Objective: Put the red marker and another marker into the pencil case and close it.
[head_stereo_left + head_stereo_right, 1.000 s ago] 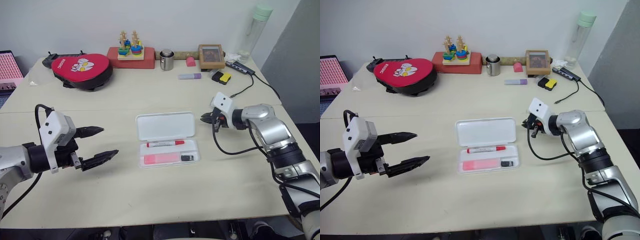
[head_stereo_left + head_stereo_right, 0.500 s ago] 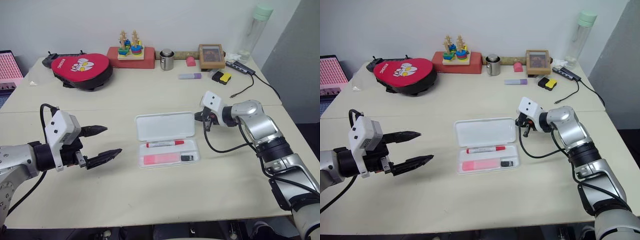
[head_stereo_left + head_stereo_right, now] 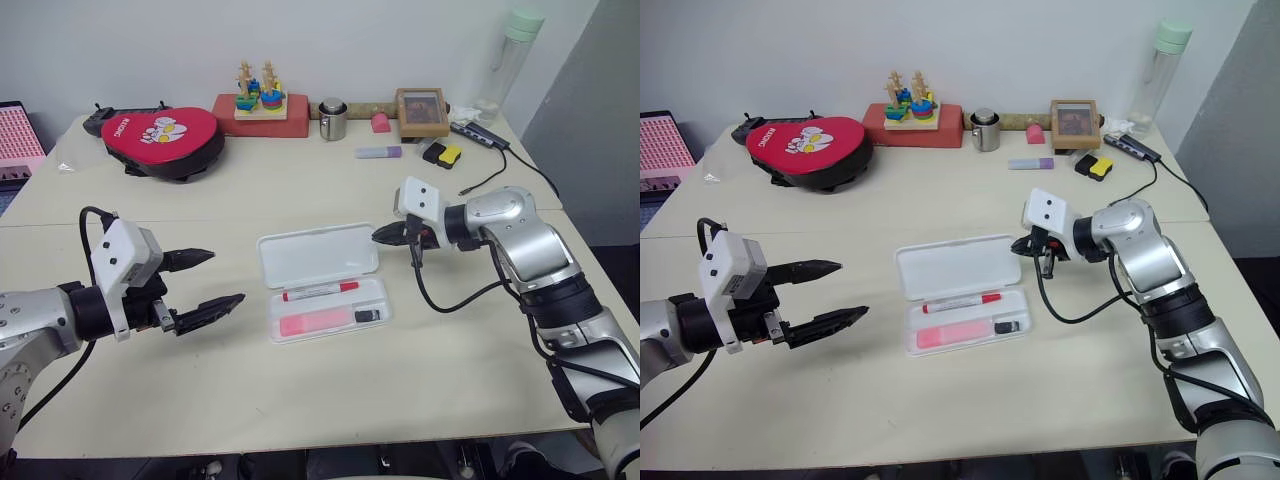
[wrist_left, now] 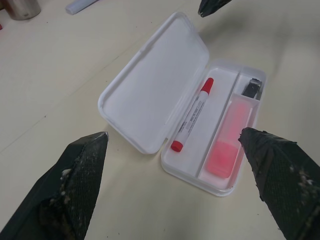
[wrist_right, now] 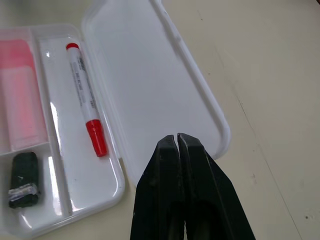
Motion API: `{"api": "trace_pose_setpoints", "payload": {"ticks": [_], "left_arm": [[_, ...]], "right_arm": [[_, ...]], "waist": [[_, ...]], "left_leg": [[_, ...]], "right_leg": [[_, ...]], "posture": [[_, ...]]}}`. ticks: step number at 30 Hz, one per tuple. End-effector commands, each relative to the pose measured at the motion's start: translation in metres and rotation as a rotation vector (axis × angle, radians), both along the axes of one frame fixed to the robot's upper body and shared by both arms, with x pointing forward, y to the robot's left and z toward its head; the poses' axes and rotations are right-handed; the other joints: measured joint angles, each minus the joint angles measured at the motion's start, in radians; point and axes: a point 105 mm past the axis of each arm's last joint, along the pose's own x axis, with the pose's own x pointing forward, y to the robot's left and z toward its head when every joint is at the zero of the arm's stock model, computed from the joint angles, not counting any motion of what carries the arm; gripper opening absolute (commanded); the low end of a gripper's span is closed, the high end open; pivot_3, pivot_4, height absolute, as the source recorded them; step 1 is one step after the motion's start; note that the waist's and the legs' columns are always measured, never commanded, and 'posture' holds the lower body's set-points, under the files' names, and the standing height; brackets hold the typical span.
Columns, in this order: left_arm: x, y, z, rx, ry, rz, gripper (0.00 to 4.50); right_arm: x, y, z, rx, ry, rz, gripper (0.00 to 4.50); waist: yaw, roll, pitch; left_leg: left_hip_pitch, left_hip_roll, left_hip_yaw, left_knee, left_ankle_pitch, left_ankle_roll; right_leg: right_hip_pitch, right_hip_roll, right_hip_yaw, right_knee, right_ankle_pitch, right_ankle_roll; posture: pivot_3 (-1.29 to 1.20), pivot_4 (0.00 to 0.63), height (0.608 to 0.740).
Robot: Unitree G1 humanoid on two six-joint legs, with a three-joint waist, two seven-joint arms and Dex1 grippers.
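A white pencil case holds a red-capped white red marker and a pink highlighter on a cream desk.

The whole cream table is seen from above by the two head views, angled forward and down, nearly the same scene from slightly shifted spots. Much closer looks are given by the wrist views: the flat white plastic pencil case, lying open, is framed from the left and from the right, and is shared by all four.
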Motion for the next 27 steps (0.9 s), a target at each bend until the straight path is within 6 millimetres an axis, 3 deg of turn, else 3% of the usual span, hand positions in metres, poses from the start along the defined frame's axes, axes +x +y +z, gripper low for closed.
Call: {"api": "trace_pose_setpoints", "payload": {"ticks": [1, 11, 17, 27], "left_arm": [[0.000, -0.007, 0.005, 0.002, -0.035, -0.023, 4.50], [-0.003, -0.006, 0.005, 0.009, -0.034, -0.013, 4.50], [-0.004, -0.005, 0.005, 0.011, -0.032, -0.010, 4.50], [0.000, -0.011, 0.003, 0.010, -0.034, -0.022, 4.50]], "right_arm": [[0.000, 0.000, 0.003, -0.010, -0.021, 0.012, 0.04], [0.028, -0.037, -0.011, -0.144, -0.050, -0.073, 0.04], [0.037, -0.037, -0.011, -0.150, -0.075, -0.082, 0.04], [0.044, 0.007, -0.016, -0.015, -0.080, -0.070, 0.04]], "waist": [[0.000, 0.000, 0.000], [0.000, 0.000, 0.000], [-0.005, 0.000, 0.000], [-0.016, 0.000, 0.000]], "left_leg": [[0.000, 0.000, 0.000, 0.000, 0.000, 0.000], [0.000, 0.000, 0.000, 0.000, 0.000, 0.000], [0.000, 0.000, 0.000, 0.000, 0.000, 0.000], [0.001, 0.000, 0.000, 0.000, 0.000, 0.000]], "right_leg": [[0.000, 0.000, 0.000, 0.000, 0.000, 0.000], [0.000, 0.000, 0.000, 0.000, 0.000, 0.000], [0.000, 0.000, 0.000, 0.000, 0.000, 0.000], [0.000, 0.000, 0.000, 0.001, 0.000, 0.000]], "posture": [[0.00, 0.150, 0.740], [0.00, 0.150, 0.740], [0.00, 0.150, 0.740], [0.00, 0.150, 0.740]]}}
